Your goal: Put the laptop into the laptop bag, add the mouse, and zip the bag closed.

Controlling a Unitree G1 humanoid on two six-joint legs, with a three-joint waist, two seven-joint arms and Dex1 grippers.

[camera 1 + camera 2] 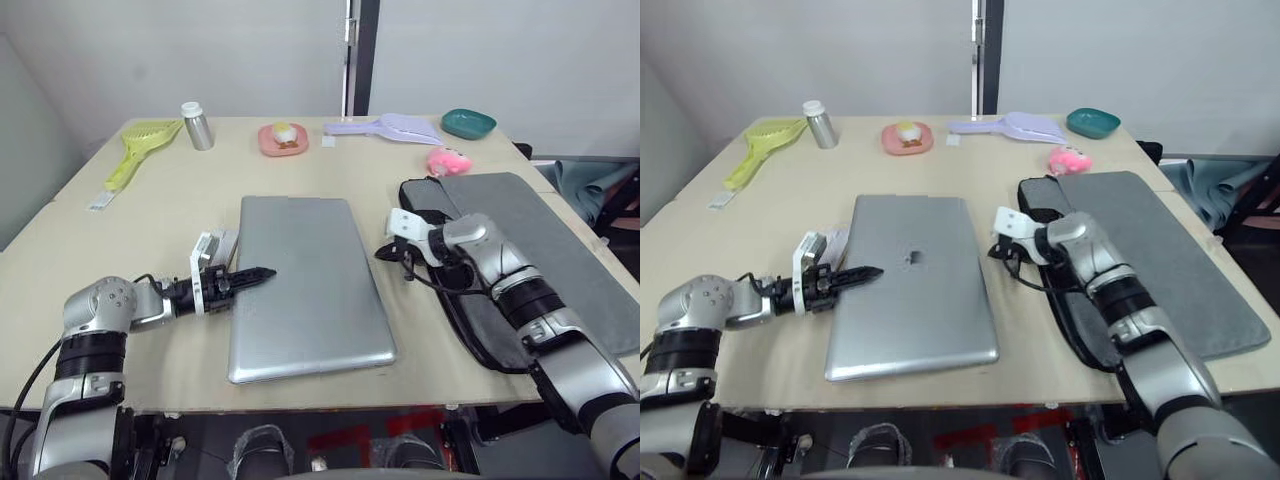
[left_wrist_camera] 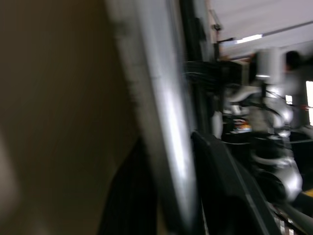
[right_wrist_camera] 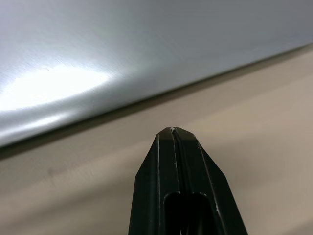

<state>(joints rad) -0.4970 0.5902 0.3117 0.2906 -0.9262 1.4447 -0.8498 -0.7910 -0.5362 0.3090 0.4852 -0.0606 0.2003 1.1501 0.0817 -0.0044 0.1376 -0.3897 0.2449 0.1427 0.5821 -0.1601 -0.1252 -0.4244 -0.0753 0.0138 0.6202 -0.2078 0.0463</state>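
Your left gripper, reaching in from nine o'clock, is pinching the left edge of the laptop lying mid-table, half hiding the mouse, while your right gripper, fingers pressed together, is hovering between the laptop and the laptop bag at three o'clock.

Even, soft overhead light fills the head views; shadows under the arms on the surface are faint. The laptop lid carries a dull sheen. The left wrist view is dim and heavily smeared by motion blur, with bright patches far off. In the right wrist view a white glare spot sits on the lid, and the near gripper is slightly soft.
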